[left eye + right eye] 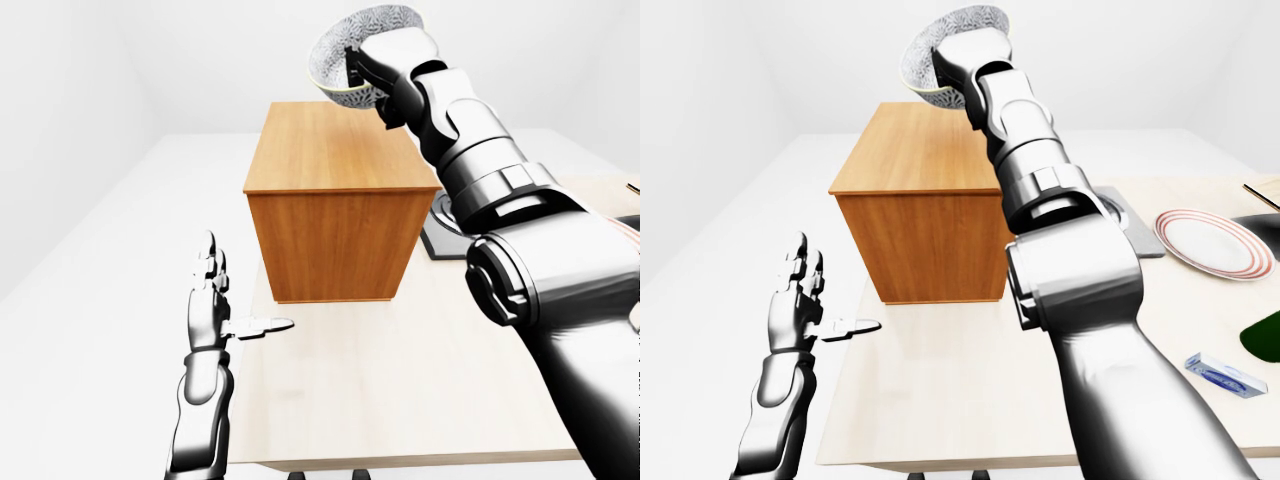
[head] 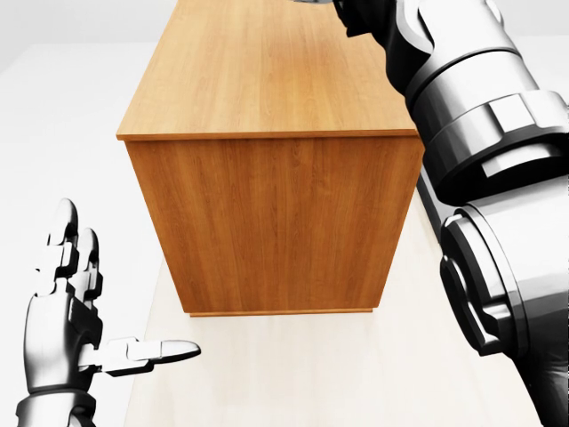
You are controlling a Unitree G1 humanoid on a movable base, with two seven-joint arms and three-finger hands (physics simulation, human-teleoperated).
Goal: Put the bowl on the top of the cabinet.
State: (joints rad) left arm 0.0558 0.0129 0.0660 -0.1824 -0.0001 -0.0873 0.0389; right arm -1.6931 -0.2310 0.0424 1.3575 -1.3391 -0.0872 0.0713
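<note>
Right hand [image 1: 385,75] is raised high above the cabinet [image 1: 335,160], arm extended up and away from the robot. Fingers are closed on the bowl [image 1: 345,55]; the hand grips it at the rim on the bowl's right side in the left-eye view. Bowl is pale with a patterned inside, tilted so its opening faces partly toward the camera. It is in the air over the far part of the cabinet top, not touching the wood.

Left hand [image 1: 212,300] is held low at the left of the view, beside the cabinet's near end and apart from it. Fingers upright and spread, thumb pointing sideways toward the cabinet; it has nothing in it.

Cabinet stands on a light table [image 1: 400,390]. Right-eye view: a striped-rim plate [image 1: 1212,243] lies on the table to the right, well apart from the cabinet.
</note>
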